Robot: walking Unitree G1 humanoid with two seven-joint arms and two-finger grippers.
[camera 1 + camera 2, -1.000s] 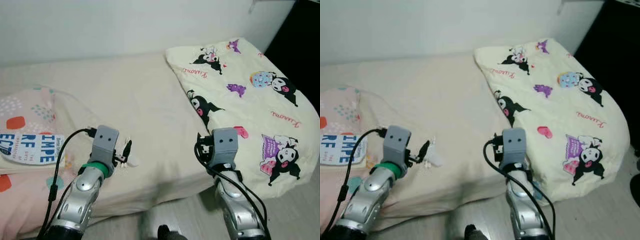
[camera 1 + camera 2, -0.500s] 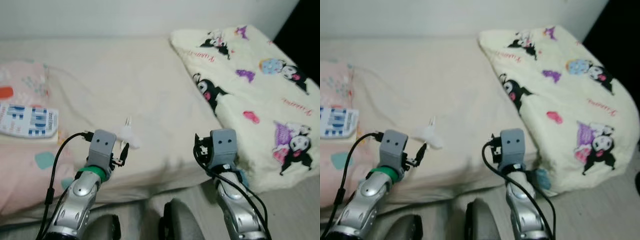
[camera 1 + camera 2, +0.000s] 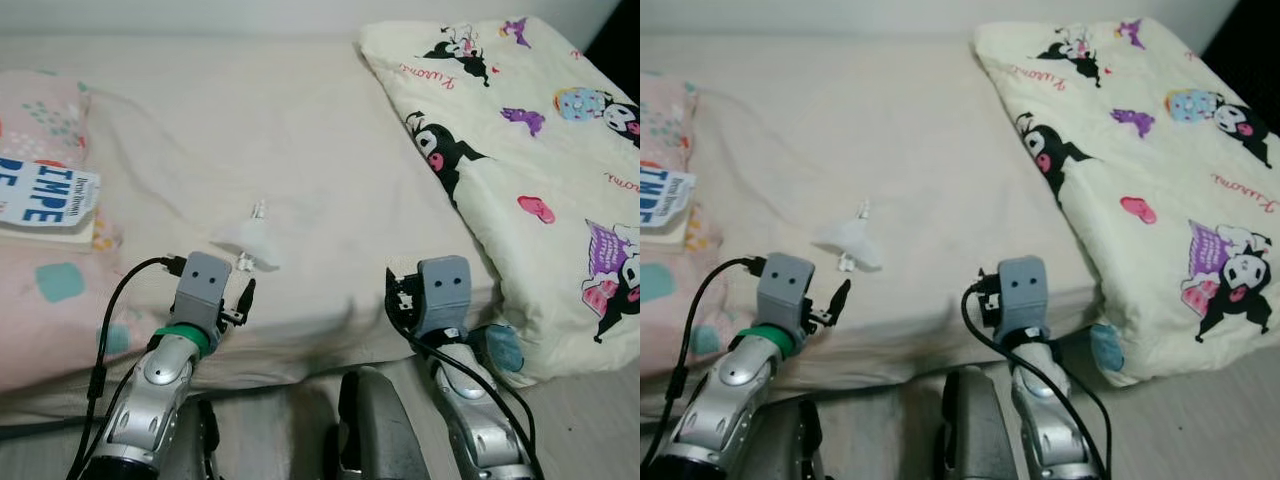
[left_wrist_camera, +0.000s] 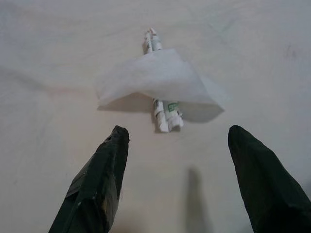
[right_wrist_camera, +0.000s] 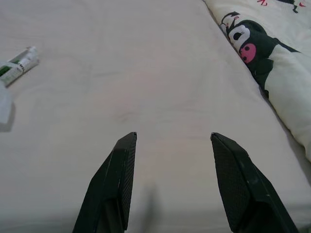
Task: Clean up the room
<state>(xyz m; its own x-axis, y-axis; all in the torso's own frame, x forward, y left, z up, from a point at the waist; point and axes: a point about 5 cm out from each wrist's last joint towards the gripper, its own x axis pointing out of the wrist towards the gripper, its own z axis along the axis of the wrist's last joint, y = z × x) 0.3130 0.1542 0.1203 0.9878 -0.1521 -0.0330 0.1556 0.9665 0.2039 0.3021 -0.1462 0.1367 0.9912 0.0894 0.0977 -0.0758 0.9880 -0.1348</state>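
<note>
My left gripper (image 4: 177,160) hovers low over the bed (image 3: 330,160), jaws apart, lined up on the tissue (image 4: 158,80) draped over small tubes (image 4: 167,114). My right gripper (image 5: 172,174) waits nearby, jaws apart.

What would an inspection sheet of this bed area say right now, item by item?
Surface: cream bed sheet, wrinkled, mostly bare.
Job's things: white tissue draped over two small green-and-white tubes, lying mid-bed.
Clutter: book on the pink pillow; cartoon-print blanket folded along the robot's right.
Grippers: left gripper open, aimed at the tissue from just short of it, holding nothing; right gripper open over bare sheet, holding nothing.
Cables: black cable looping along the left arm, another along the right arm.
Surroundings: pale wall behind the bed, grey floor at its edge.
</note>
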